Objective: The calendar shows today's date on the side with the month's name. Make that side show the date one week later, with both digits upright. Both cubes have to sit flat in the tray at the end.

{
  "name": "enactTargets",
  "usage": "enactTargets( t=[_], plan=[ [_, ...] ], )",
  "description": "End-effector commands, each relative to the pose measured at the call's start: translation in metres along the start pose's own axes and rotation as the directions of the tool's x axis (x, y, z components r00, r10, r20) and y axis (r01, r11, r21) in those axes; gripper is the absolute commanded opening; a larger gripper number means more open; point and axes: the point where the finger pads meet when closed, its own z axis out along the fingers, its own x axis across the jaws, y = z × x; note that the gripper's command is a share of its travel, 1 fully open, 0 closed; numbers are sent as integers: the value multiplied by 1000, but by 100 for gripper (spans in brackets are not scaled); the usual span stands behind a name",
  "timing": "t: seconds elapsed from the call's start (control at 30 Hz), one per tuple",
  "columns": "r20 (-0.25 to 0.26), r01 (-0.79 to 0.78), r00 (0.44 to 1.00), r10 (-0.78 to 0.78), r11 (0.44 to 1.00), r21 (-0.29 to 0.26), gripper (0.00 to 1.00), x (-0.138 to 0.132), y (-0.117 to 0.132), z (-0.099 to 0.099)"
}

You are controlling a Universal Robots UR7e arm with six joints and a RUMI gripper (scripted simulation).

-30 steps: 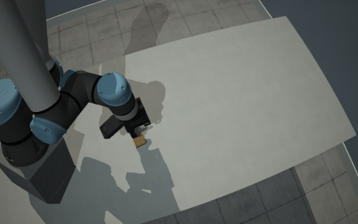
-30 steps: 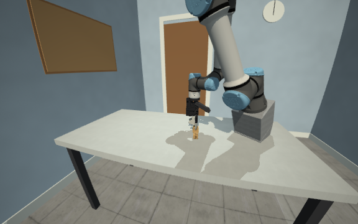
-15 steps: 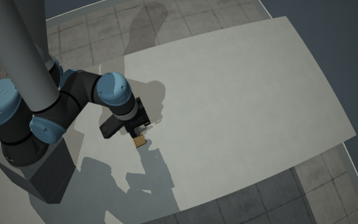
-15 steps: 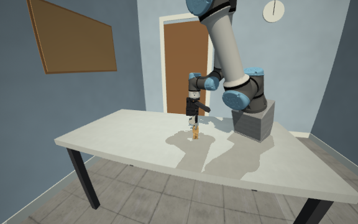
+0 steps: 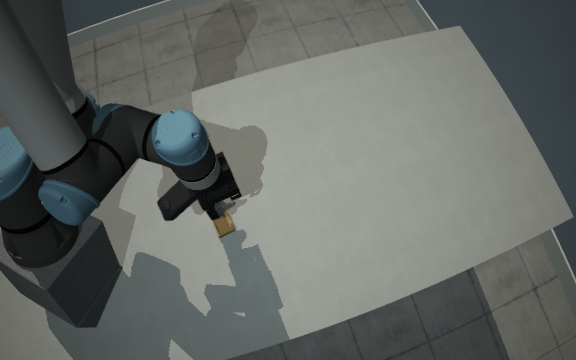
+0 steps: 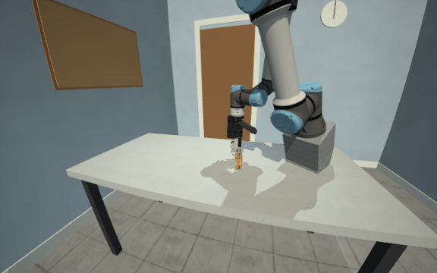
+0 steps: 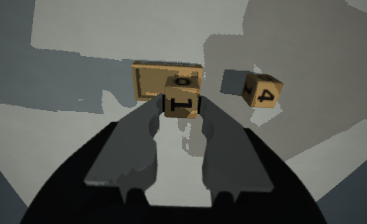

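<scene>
Behind my arm I see brown door [image 6: 226, 81] in white frame. Round clock [image 6: 334, 14] hangs high on wall, right of door. On left wall, brown board [image 6: 93, 49] with thin border. Under surface [image 5: 383, 175] [image 6: 158, 167] [image 7: 134, 25], floor [image 5: 278, 40] [image 6: 188, 235] has grey tiles.

matt wood-look tray [image 7: 135, 82], wooden-looking cube [image 7: 182, 105], smooth pale tabletop [image 5: 368, 175] [image 6: 146, 163]

Wooden cubes [image 7: 181, 106] [image 7: 265, 92], tan w/ blk digits; tray [image 7: 143, 66], same tan. Gripper [image 7: 181, 96] fingers gray, body blk. Arm [image 5: 180, 137] [image 6: 284, 57] gray w/ lt-blue joint caps. Tabletop [image 5: 393, 175] [image 6: 135, 167] off-wht, floor [image 5: 163, 55] [image 6: 173, 231] gray tile grid.
</scene>
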Motion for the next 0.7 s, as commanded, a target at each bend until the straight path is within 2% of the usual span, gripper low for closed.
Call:
enactTargets(
  t=[0.0, 0.13, 0.67],
  plan=[
    [-1, 0, 1000, 0, 1000, 0, 10, 0, 0, -13],
    [-1, 0, 1000, 0, 1000, 0, 10, 0, 0, -19],
    [-1, 0, 1000, 0, 1000, 0, 10, 0, 0, -64]
  ],
)
